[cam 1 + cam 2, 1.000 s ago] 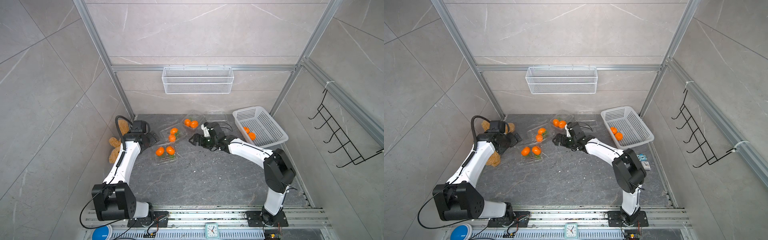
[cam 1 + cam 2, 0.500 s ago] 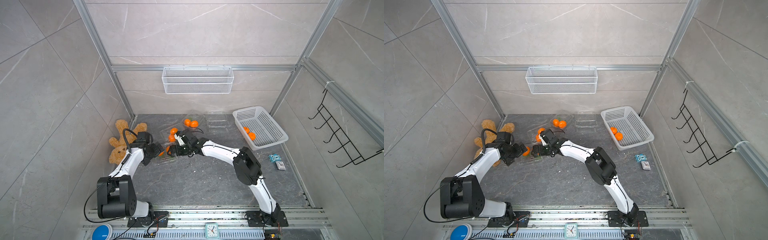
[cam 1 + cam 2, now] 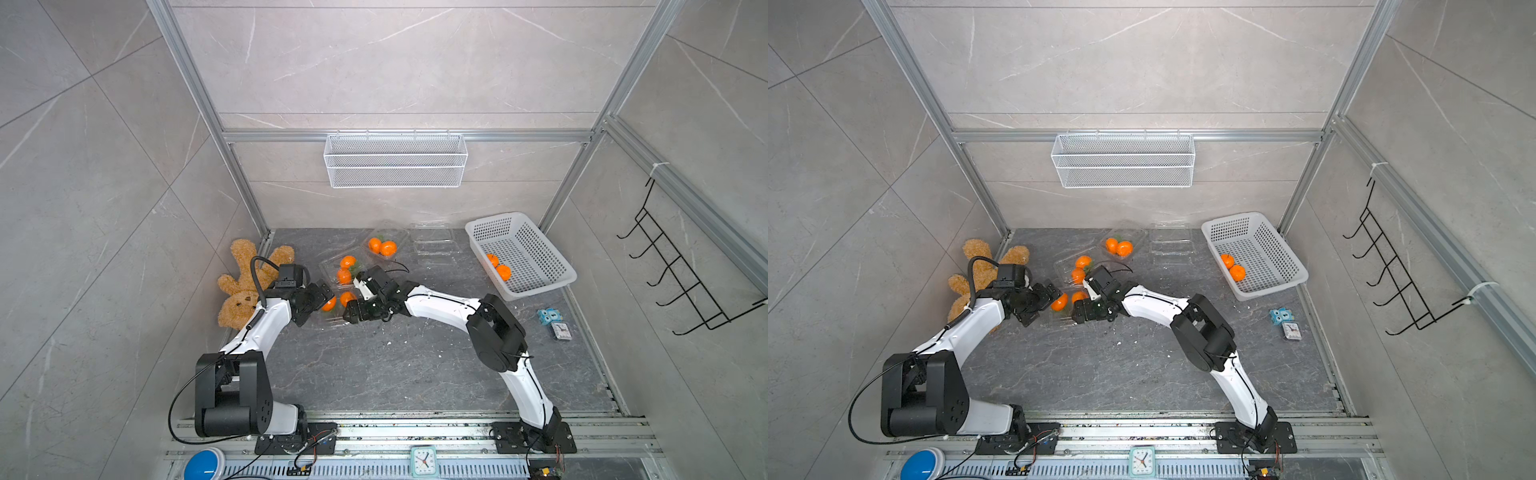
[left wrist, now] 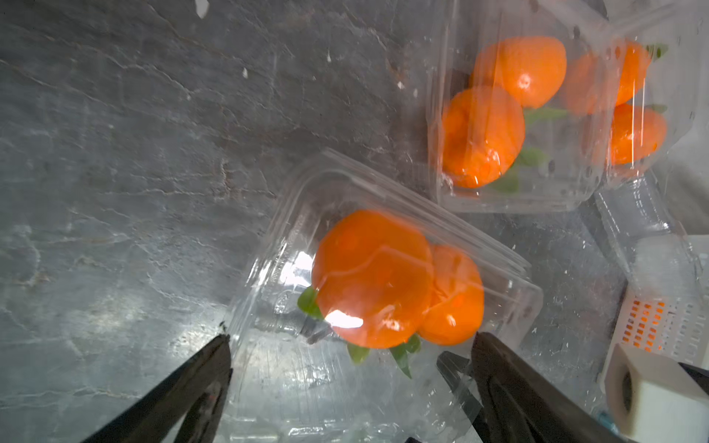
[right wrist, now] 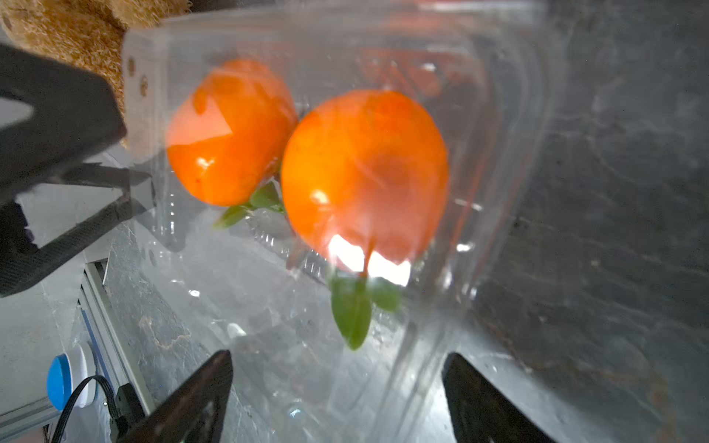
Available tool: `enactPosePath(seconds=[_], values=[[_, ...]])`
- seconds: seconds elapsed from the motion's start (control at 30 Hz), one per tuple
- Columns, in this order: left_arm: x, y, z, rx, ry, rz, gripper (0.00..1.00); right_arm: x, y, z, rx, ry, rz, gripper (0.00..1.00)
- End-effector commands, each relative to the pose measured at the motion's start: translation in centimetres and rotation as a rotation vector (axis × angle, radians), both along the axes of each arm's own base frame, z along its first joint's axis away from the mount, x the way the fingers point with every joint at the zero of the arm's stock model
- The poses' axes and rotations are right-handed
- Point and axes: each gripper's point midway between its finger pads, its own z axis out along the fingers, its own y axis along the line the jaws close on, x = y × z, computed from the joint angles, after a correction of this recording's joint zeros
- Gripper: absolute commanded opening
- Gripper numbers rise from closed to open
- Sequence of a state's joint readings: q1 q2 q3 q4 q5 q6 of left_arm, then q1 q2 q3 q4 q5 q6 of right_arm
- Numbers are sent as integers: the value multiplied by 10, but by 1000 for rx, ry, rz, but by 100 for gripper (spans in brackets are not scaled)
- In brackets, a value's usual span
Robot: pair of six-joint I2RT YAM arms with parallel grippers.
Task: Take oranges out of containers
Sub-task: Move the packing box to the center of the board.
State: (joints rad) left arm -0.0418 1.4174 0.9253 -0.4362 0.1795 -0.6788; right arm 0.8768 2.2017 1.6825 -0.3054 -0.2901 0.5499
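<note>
The nearest clear container (image 3: 337,309) holds two oranges (image 3: 347,298) with green leaves. My left gripper (image 3: 322,300) and right gripper (image 3: 352,311) flank it from opposite sides. In the left wrist view the open left gripper (image 4: 351,345) straddles the container (image 4: 276,291) and its oranges (image 4: 372,276). In the right wrist view the right gripper (image 5: 337,356) also stands wide, with the container's (image 5: 491,161) clear plastic between its fingers and the oranges (image 5: 364,168) just ahead. Two more containers hold oranges (image 3: 345,269) (image 3: 382,246). A fourth container (image 3: 434,243) lies empty.
A white perforated basket (image 3: 536,245) at the back right holds two oranges (image 3: 498,267). A brown teddy bear (image 3: 239,286) lies by the left arm. A white wire basket (image 3: 395,160) hangs on the back wall. A blue toy and a small clock (image 3: 555,322) lie at the right.
Both arms have come in on the nearest container: the right gripper swung from the back containers toward the front left, and the left gripper advanced right. The right jaws have narrowed slightly.
</note>
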Motion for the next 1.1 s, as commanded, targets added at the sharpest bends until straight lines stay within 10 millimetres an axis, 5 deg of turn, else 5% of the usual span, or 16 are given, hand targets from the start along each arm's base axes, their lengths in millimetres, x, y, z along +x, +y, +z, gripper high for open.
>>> enactPosePath(seconds=[0.0,0.43,0.7,0.87,1.07], values=[[7,-26,18,-22,-69,-54,100,-2,-13,32,38,-59,-33,86],[26,-149,27,0,-96,-271,100,-21,-130,13,-67,-26,-212,84],[34,-205,27,-9,-91,-355,100,-11,-195,17,-85,-17,-305,86],[29,-189,34,79,-88,-354,100,3,-221,23,-66,-9,-350,88],[16,-118,50,229,-76,-241,100,15,-199,21,16,39,-350,87]])
